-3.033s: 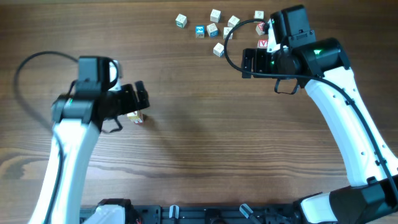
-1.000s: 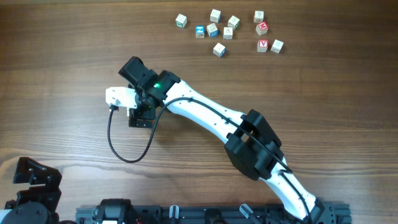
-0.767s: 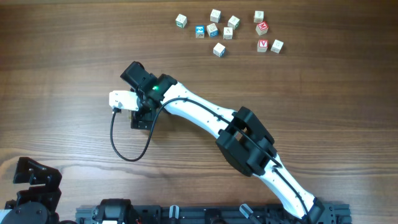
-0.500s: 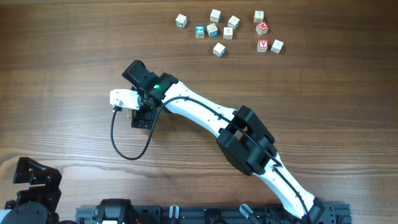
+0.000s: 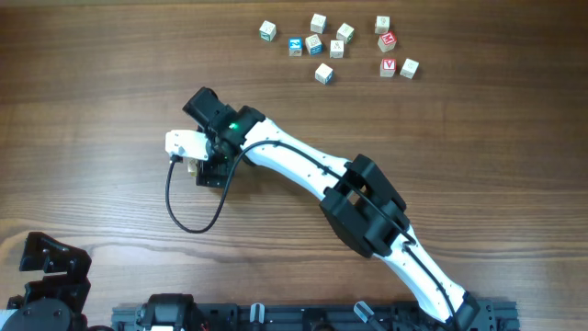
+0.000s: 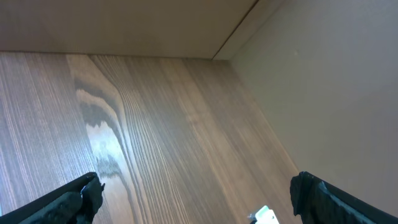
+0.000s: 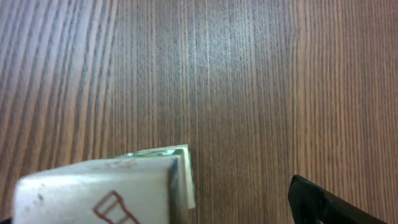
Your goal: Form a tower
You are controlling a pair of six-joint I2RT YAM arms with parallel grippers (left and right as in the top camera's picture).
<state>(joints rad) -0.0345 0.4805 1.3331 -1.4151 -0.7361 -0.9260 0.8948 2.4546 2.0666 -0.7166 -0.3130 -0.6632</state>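
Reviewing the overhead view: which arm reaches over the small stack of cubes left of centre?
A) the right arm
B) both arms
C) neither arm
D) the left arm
A: the right arm stretches from the lower right across the table to the tower, while the left arm sits folded in the lower left corner.

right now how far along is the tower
Done: the tower has at least two cubes stacked, the top one slightly offset. In hand: nothing; the right fingers stand open beside it. Left to do: loose cubes lie unstacked far from it.
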